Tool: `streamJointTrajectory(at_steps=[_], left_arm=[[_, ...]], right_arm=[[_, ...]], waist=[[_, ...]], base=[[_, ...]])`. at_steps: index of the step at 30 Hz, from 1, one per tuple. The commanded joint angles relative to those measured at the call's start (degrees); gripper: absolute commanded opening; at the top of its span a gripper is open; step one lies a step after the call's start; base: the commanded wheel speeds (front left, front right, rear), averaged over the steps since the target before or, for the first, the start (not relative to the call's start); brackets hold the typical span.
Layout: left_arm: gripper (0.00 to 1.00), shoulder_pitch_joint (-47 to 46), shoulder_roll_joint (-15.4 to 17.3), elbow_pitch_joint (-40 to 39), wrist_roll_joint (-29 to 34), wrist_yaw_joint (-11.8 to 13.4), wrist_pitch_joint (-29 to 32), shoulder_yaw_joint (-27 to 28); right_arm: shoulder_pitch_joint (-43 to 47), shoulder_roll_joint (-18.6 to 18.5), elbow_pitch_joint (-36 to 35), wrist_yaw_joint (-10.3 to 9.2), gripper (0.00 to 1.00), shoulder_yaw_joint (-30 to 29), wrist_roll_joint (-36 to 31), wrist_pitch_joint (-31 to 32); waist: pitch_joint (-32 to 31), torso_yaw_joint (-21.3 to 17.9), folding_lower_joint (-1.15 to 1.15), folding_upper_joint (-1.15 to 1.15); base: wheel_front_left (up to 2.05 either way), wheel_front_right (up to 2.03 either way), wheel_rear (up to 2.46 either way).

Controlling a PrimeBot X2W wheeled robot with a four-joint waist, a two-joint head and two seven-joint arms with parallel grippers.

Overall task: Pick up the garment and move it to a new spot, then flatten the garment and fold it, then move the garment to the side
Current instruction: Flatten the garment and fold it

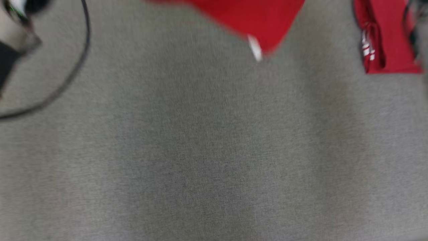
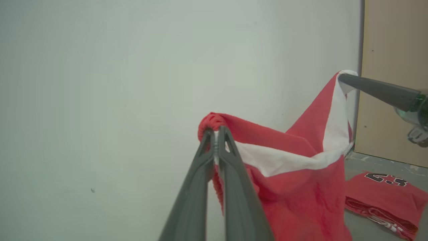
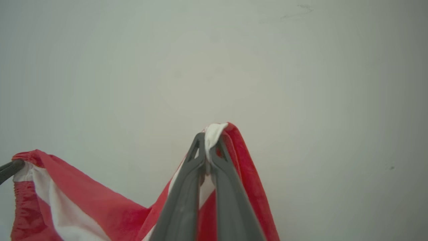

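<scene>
Red-and-white garment [image 2: 294, 180] hangs aloft, its top edge stretched left to right between my left gripper [image 2: 216, 134] and right gripper [image 3: 208, 140], each clamped on a corner; grey surface [image 1: 214, 150] lies below, nearer me.

Lab-like room. Bare pale wall [image 2: 100, 83] beyond left end effector [image 2: 216, 131]; tan panel [image 2: 394, 67] to its right. Grey cloth tabletop [image 1: 214, 150].

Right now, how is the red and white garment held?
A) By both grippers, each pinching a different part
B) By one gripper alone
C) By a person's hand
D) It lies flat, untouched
A: the left gripper is shut on one bunched edge of the garment, and the right gripper is shut on another, so the cloth hangs between them.
</scene>
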Motion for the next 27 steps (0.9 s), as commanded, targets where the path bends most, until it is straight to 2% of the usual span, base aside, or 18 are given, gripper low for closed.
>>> streamJointTrajectory(at_steps=[1,6,15,21,27], left_arm=[[0.00,-1.79,-0.05,0.76,-0.52,0.13,-0.05,-0.29],[0.00,-12.25,-1.21,6.06,-3.55,0.13,-1.50,-0.71],[0.00,-22.90,-1.57,14.57,-6.40,0.13,-3.87,-6.61],[0.00,-24.38,-2.14,17.72,-9.12,0.13,-6.48,-9.83],[0.00,-21.84,-1.37,18.48,-12.64,0.13,-9.65,-11.77]], right_arm=[[-1.87,-0.30,0.65,-0.17,0.00,-0.22,0.50,0.31],[-13.61,-0.86,6.40,-0.18,0.00,-1.84,1.31,2.38],[-25.87,0.25,16.69,-0.18,0.00,0.00,-1.06,1.22],[-27.99,1.54,20.54,-0.17,0.00,2.02,-1.29,-1.24],[-24.66,1.36,20.45,-0.17,0.00,4.91,0.89,-3.00]], waist=[[7.58,-1.13,-0.02,-0.01],[11.43,-0.71,-0.02,-0.01],[15.53,-0.85,-0.02,-0.01],[17.04,-0.77,-0.02,-0.01],[17.45,-0.37,-0.02,-0.01]], base=[[0.00,0.00,0.00],[0.00,0.00,0.00],[0.00,0.00,0.00],[0.00,0.00,0.00],[0.00,0.00,0.00]])
